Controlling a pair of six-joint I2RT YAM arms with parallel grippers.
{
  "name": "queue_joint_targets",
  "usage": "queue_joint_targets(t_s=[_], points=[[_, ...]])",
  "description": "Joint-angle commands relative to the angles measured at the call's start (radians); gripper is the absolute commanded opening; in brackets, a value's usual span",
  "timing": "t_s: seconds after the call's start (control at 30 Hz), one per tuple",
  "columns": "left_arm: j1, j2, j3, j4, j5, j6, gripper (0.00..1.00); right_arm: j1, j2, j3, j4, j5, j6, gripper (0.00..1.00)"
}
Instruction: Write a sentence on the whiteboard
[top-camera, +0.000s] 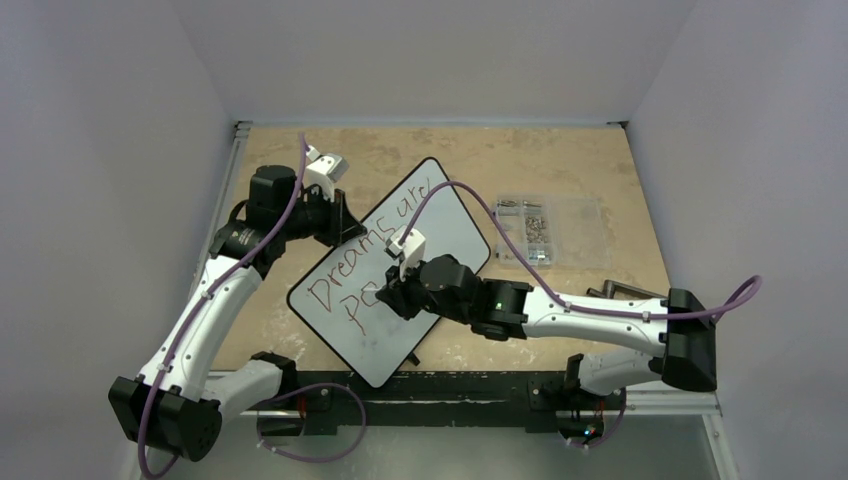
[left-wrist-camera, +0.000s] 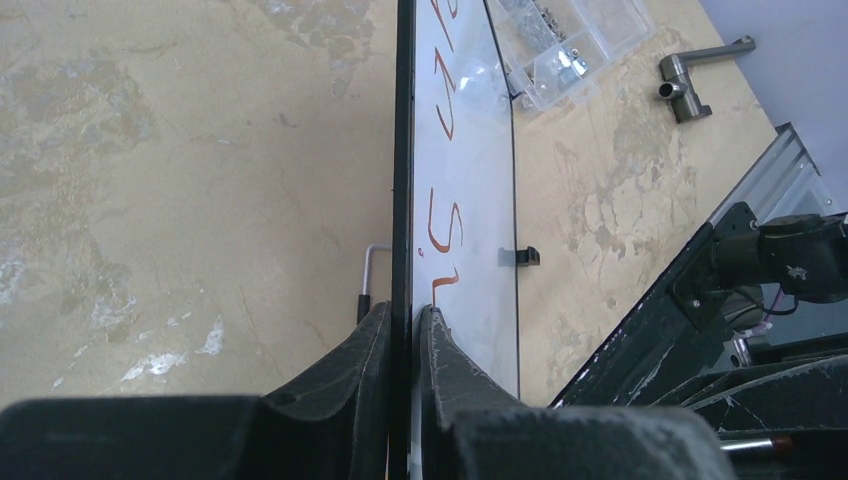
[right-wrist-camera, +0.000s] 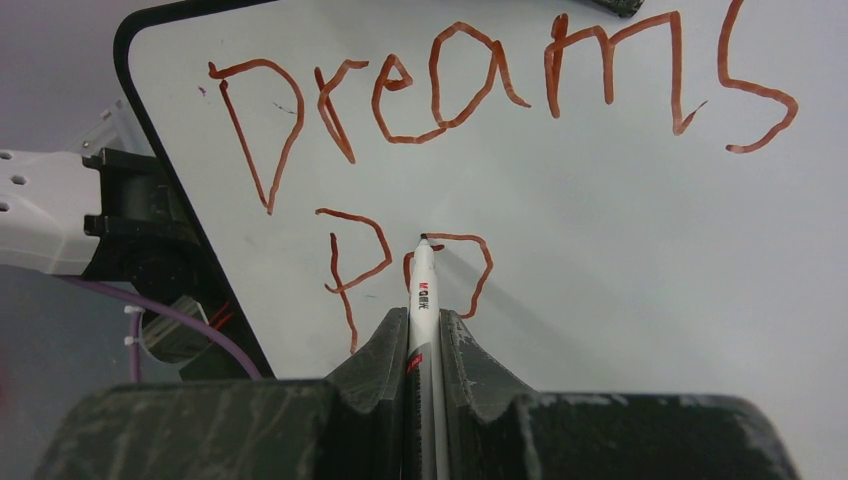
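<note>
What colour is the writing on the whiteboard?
The writing on the whiteboard is reddish-brown; it shows best in the right wrist view.

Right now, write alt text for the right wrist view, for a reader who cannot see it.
The right gripper clamps a white marker, its tip touching the whiteboard on a half-drawn letter after a "P". Above, "Dreams" is written in red-brown ink.

A mottled tan table stands boxed in by plain pale walls: the back wall, left wall and right wall. Soft, even light fills the enclosure. A silver metal rail runs along the table's near edge.
</note>
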Motion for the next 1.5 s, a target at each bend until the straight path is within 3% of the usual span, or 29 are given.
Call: queue_joint_targets(t_s=[0.0,0.33,0.63,1.47], points=[[-0.002,-0.037,0.010,0.096,-0.008,0.015,0.00,-0.007,-0.012,0.008,0.042,-0.035,-0.016,0.00],[-0.002,-0.038,0.010,0.097,-0.008,0.015,0.00,-0.006,-0.186,-0.125,0.169,-0.001,0.003,0.00],[-0.002,-0.038,0.010,0.096,-0.008,0.015,0.00,-0.021,-0.162,-0.066,0.049,0.205,0.038,0.00],[-0.002,-0.032,0.010,0.097,-0.008,0.015,0.00,-0.099,-0.046,-0.003,0.050,0.053,0.032,0.00]])
